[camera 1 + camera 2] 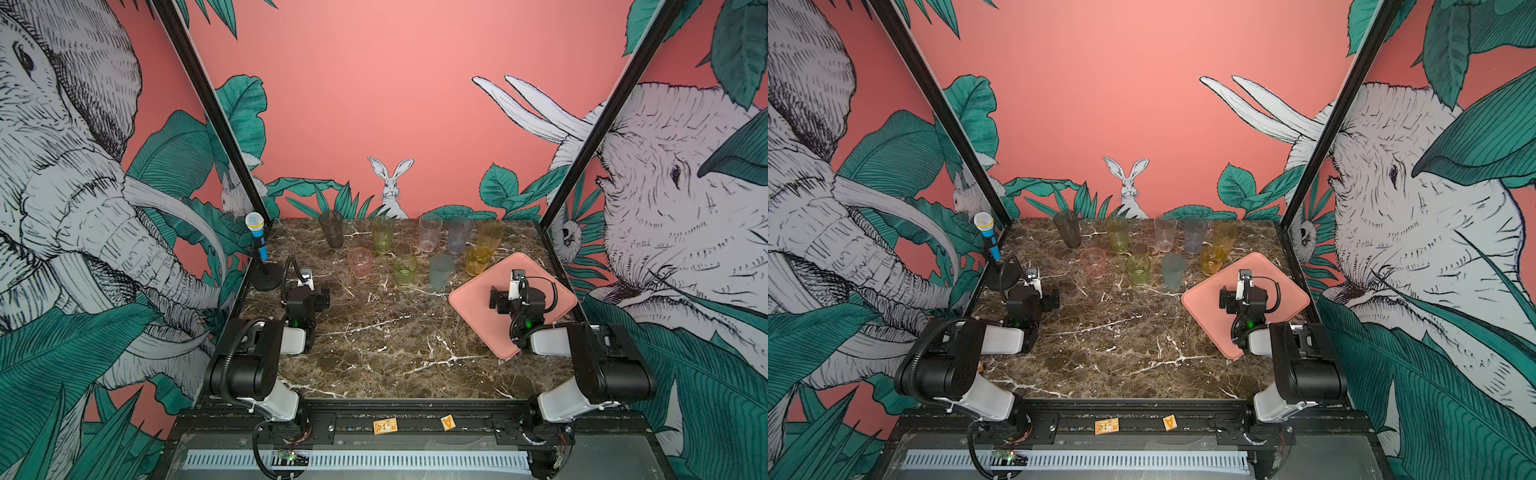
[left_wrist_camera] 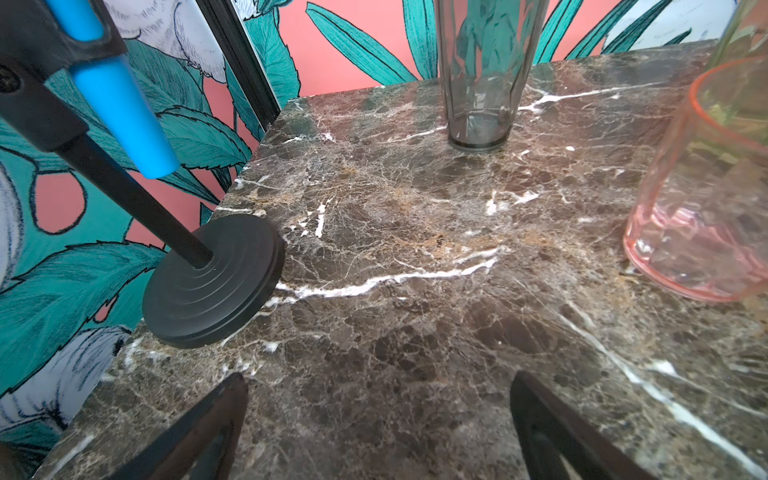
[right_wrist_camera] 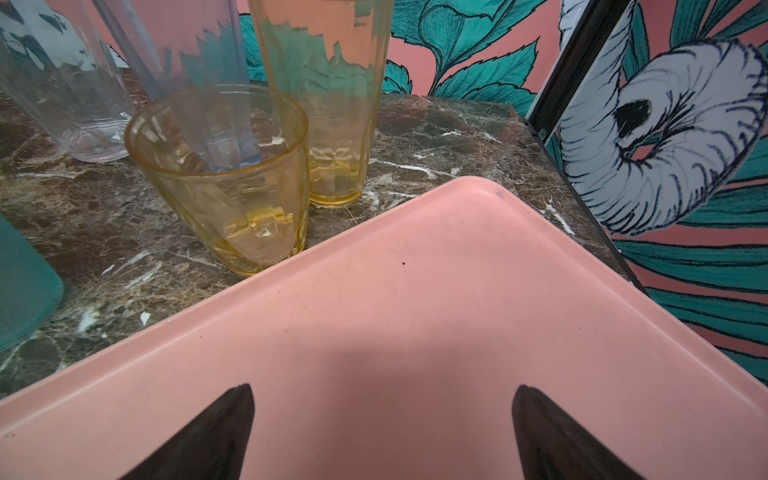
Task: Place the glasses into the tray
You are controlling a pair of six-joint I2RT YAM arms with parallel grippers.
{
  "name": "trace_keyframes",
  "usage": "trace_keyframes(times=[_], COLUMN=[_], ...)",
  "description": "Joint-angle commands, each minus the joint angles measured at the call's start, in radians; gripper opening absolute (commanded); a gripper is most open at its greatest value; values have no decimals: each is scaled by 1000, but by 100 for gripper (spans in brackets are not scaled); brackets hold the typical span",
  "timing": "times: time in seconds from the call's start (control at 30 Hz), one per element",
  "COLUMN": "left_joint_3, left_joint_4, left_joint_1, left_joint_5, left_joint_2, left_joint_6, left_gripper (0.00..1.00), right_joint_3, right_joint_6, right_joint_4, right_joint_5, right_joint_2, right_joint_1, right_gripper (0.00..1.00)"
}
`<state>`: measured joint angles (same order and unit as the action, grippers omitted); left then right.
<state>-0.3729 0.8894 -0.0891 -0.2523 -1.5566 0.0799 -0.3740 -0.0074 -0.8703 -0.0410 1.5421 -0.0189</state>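
This is a robot test cell dressed up like a stage set, not a lived-in room. Printed backdrop panels (image 1: 395, 83) in salmon pink, with jungle leaves, an elephant (image 1: 62, 187) and a rabbit (image 1: 390, 187), wall in a small marble-look surface (image 1: 374, 332) on the left, far and right sides, edged by black frame posts (image 1: 214, 112). A left arm (image 1: 245, 361) and a right arm (image 1: 611, 365) are bolted to a black rail (image 1: 469, 422) along the near edge. Bare wiring (image 1: 286, 455) and a slotted cable duct (image 1: 415, 459) lie just nearer.

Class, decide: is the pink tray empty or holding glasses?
Empty: the tray shows bare pink surface; the short amber glass stands on marble outside its rim.
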Motion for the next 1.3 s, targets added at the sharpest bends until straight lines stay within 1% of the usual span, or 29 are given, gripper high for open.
trace_keyframes(times=[0.0,0.03,0.07,0.1,0.17,0.23,0.33,0.4,0.47,0.57,0.67,0.7,0.73,0.77,0.83,0.9,0.97,1.13,1.27], left_joint_3=[-5,-1,-1,-11,-33,-42,-75,-103,-139,-240,-327,-360,-390,-427,-536,-633,-692,-718,-734], left_joint_4=[43,69,51,-10,-141,-219,-355,-427,-507,-706,-869,-926,-979,-1027,-1184,-1312,-1412,-1466,-1533], left_joint_1=[0,-2,-4,-6,-27,-46,-67,-105,-149,-213,-257,-264,-264,-264,-263,-262,-262,-262,-264], left_joint_5=[9,20,32,40,24,-3,-17,-39,-60,-105,-106,-82,-34,23,139,192,248,403,508], left_joint_2=[7,11,27,64,160,248,376,440,493,555,597,606,612,614,611,603,601,622,586], left_joint_6=[20,34,43,46,56,59,34,41,41,-26,-102,-138,-171,-195,-242,-289,-333,-416,-500], left_gripper=[100,100,100,100,100,100,100,100,100,100,100,100,100,100,100,100,100,99,99], right_joint_3=[-19,-19,-19,-16,-11,-20,-49,-64,-86,-130,-167,-183,-199,-218,-265,-299,-337,-399,-440], right_joint_6=[3,2,4,10,36,48,53,63,86,195,253,301,344,370,425,477,476,495,519], right_joint_4=[-32,-32,-33,-35,-37,3,130,194,308,464,597,651,706,754,876,987,1073,1235,1324], right_joint_5=[8,7,2,-13,-76,-100,-102,-109,-106,-113,-42,-37,-27,-10,8,8,64,219,419], right_joint_2=[7,7,6,6,-5,-37,-110,-165,-225,-339,-454,-497,-539,-570,-638,-692,-739,-814,-810], right_joint_1=[2,2,2,3,3,8,9,10,9,9,9,9,10,10,10,9,11,11,11], right_gripper=[99,99,99,99,99,99,99,99,99,99,99,99,99,99,99,99,99,99,99])
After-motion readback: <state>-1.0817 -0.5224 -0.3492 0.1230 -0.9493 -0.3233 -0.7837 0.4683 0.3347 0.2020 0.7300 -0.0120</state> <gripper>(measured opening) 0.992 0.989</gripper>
